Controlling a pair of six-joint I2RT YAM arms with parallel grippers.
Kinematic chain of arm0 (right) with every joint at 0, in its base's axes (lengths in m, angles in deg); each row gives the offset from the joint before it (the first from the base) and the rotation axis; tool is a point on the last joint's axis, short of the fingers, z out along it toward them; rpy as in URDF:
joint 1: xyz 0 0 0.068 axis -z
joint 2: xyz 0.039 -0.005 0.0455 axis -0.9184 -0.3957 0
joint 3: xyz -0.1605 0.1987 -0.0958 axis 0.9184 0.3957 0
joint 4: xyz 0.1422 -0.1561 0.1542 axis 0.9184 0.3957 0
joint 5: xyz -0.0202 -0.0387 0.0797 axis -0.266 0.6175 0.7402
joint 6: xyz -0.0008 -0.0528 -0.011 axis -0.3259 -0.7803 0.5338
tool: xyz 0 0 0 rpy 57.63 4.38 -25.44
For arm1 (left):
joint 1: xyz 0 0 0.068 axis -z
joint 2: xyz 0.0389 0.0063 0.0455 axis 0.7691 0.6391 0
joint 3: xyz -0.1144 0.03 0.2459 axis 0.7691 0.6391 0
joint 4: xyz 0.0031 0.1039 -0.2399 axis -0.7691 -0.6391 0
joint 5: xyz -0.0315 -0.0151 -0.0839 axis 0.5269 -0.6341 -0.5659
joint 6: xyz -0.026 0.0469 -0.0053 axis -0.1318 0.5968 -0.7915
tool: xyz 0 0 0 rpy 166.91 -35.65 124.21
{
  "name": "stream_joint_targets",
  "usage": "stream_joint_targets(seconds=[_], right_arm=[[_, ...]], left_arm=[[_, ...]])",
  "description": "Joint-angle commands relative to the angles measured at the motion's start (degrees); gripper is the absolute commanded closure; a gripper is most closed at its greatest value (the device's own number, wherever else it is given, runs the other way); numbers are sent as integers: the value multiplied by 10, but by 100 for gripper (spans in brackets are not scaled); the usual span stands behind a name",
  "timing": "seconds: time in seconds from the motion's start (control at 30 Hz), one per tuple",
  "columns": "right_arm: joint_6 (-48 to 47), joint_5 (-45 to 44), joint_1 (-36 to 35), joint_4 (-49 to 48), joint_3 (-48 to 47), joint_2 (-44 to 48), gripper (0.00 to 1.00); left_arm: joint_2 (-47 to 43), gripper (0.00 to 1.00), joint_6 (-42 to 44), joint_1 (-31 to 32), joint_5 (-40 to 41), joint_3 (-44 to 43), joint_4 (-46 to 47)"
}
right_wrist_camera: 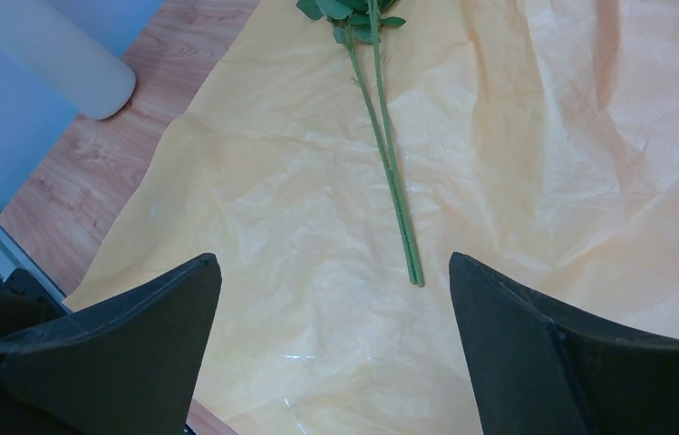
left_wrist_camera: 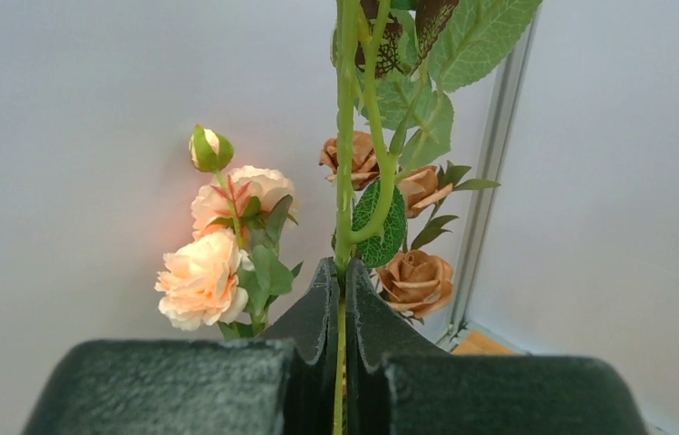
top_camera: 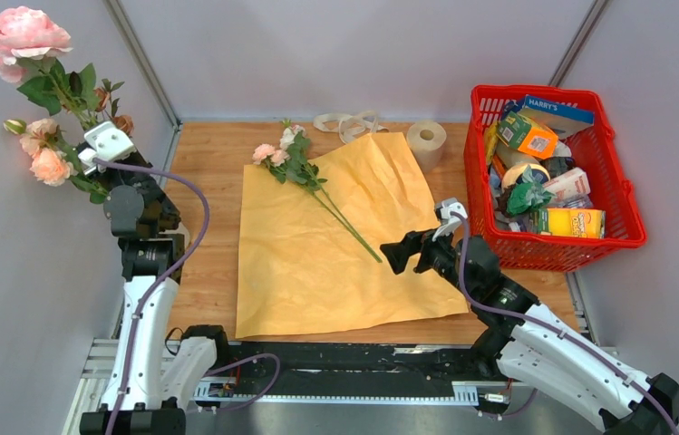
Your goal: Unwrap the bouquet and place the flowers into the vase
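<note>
Flowers (top_camera: 45,95): most of the main bunch already stands in the vase, well left of the paper (top_camera: 317,272). Left hand (left_wrist_camera: 341,288) is pressed together on a green stem (left_wrist_camera: 344,181) low down, heads high above it. One loose spray (top_camera: 340,208) lies on the paper, heads toward its far-left corner, stem end pointing at the right hand (top_camera: 399,254). That hand hovers over the paper's near-right part, fingers spread wide, holding nothing. Vase (right_wrist_camera: 54,54) itself is upright below the standing flowers. The left arm and the blooms mostly hide it from above.

Paper lies flat, so the unwrap looks done. Step now, I'd say, is one more stem into vase.
- I only see one stem clearly in the pinch, and the rest already stand in the vase. Move slow, no swings.
- Line the stem end over the mouth before lowering. The mouth may be narrow, and a tilted stem will likely snag the rim.
- Go down vertical and let go only once the stem is well inside.
- The top-heavy bunch could tip the vase. Right hand could steady it, or else take the loose spray by its bare stem end.
</note>
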State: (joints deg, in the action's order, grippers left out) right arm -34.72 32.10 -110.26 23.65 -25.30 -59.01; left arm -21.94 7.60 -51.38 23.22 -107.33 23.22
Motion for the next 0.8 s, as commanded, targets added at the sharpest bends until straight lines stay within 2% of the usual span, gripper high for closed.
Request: stream_joint_targets(seconds=[0.0, 0.17, 0.37, 0.67, 0.73, 0.77], right_arm=[[-5, -2, 0, -25, 1, -2, 0], [-13, -5, 0, -30, -1, -14, 0], [-25, 3, 0, -33, -4, -28, 0], [-18, 1, 0, -31, -6, -37, 0], [-20, 9, 0, -32, -12, -42, 0], [-22, 15, 0, -31, -15, -45, 0]], left_arm=[[20, 100, 21, -42, -46, -3, 39], [31, 100, -5, -89, -78, 10, 49], [52, 100, -14, -99, -103, 49, 70], [41, 99, -94, -111, -34, 126, 13], [35, 88, -119, -111, -40, 133, -20], [34, 78, -137, -111, -42, 133, -54]])
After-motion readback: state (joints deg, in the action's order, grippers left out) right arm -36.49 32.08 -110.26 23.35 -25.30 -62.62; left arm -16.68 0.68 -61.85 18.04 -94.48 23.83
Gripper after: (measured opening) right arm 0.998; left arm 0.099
